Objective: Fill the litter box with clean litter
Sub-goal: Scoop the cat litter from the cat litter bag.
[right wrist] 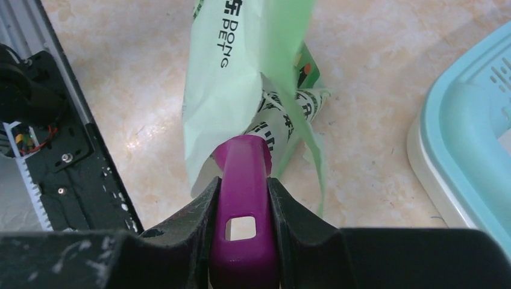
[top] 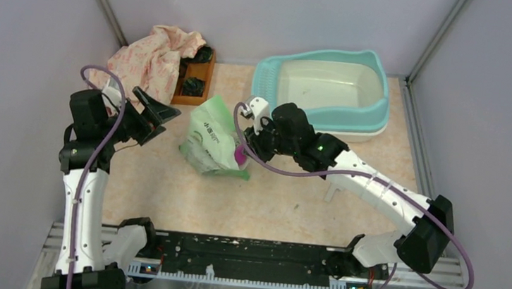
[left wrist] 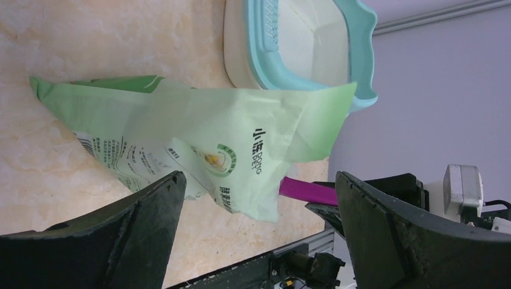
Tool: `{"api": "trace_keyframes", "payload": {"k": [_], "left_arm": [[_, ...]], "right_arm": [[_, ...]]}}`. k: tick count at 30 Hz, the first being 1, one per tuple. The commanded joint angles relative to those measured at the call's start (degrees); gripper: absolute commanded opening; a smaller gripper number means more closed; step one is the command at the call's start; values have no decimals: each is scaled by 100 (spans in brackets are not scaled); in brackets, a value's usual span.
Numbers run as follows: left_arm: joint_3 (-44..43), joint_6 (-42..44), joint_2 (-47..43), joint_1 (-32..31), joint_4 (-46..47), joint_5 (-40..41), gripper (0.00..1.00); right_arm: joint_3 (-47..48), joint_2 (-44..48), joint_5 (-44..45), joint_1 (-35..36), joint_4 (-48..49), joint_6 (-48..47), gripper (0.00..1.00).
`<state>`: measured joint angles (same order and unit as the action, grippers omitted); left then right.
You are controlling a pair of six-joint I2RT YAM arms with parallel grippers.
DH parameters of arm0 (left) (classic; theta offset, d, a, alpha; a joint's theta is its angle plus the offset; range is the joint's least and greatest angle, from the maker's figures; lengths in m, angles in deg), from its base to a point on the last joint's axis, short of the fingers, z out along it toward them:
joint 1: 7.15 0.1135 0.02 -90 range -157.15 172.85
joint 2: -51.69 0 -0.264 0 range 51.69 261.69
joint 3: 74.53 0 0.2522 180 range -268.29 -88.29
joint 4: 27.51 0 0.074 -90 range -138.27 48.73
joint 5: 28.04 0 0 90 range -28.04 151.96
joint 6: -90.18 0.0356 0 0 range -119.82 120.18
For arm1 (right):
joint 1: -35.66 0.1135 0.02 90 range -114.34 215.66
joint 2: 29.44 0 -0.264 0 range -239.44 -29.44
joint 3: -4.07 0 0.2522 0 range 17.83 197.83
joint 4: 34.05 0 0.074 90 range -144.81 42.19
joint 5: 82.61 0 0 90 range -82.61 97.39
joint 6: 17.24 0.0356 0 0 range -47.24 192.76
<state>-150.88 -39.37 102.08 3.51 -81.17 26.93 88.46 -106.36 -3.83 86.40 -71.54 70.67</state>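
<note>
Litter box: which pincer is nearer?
Right. Right pincer sits just off the near-left corner of the litter box, at the bag; left pincer hangs beyond the bag, farther left.

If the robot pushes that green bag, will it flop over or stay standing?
Its top would probably flop: the green bag looks like thin film, creased and sagging around the purple scoop. It stands on a wider base, so the bottom may slide before tipping.

Teal-rimmed litter box [top: 266, 83], purple scoop [right wrist: 244, 198]
</note>
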Motion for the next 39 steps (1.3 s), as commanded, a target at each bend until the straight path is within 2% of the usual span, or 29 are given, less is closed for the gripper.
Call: {"api": "trace_keyframes", "payload": {"k": [1,5,10,16,23,30,39], "left_arm": [[145,132,-79,27,299,-99,98],[245,157,-47,32,353,-79,98],[292,264,-29,39,330,36,98],[506,427,-4,42,381,325,98],[679,186,628,147,594,697,99],[-120,-348,2120,490,16,-457,99],[-682,-1682,2443,499,-416,-1020,99]], "right_arm": [[208,-248,575,51,-87,-78,0],[308,-720,1198,524,-143,-238,0],[216,-991,955,632,81,-85,0],[515,-1508,1325,821,-362,-146,0],[353,-975,1704,838,-148,-68,0],[183,-818,1786,885,-177,-118,0],[165,-916,1886,1017,-144,-220,0]]}}
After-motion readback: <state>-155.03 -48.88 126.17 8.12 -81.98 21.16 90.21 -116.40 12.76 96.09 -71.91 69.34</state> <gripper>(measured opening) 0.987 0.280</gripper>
